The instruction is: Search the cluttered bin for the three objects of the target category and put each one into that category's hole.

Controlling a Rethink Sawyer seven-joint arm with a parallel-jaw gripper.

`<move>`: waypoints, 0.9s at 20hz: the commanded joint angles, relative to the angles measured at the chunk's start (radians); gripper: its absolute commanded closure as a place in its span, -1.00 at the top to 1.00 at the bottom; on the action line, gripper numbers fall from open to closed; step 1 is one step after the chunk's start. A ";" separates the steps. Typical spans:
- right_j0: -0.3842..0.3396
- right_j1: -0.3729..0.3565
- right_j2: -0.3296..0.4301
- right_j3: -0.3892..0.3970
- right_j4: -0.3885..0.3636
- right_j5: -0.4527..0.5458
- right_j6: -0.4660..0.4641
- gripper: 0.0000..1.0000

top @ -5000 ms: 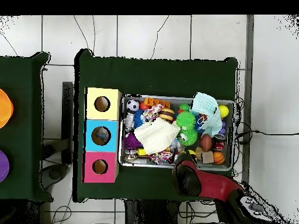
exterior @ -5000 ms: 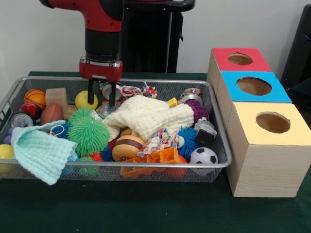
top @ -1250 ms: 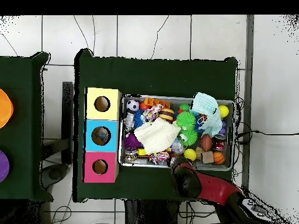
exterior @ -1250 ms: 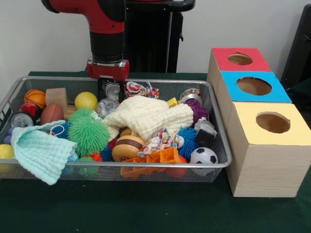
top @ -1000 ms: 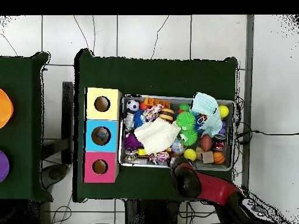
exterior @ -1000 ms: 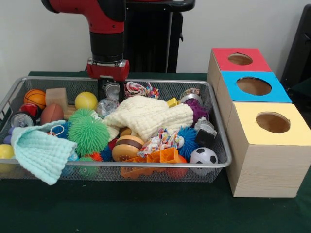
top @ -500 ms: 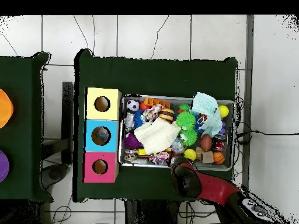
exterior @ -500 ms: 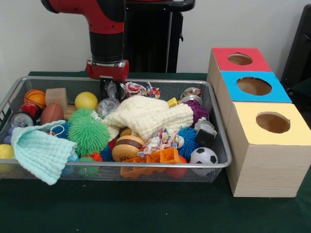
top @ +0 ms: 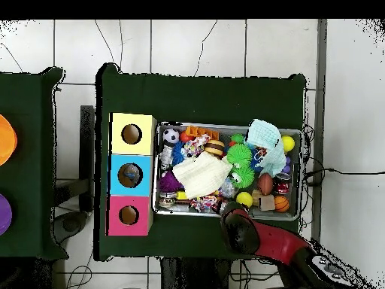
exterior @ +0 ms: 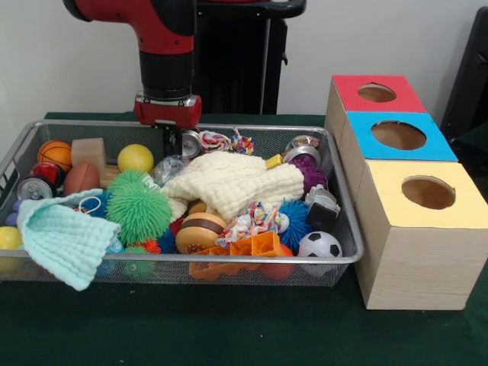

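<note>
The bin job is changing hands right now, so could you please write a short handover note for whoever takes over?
Gripper: at the bin's far rim beside a small metal can; ordered shut.
Bin: full of mixed toys, with a cream cloth and a mint cloth covering some.
Boxes: red, blue and yellow tops, right of the bin.
Done: no drop visible.
Left: find all three targets.
</note>
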 commanded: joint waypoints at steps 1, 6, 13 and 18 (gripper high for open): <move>0.000 0.093 0.045 -0.097 -0.025 0.005 0.096 -1.00; -0.001 0.092 0.046 -0.095 -0.025 0.002 0.097 -1.00; 0.017 0.083 0.028 -0.099 -0.015 0.011 0.100 1.00; 0.018 0.079 0.029 -0.097 -0.018 0.018 0.095 1.00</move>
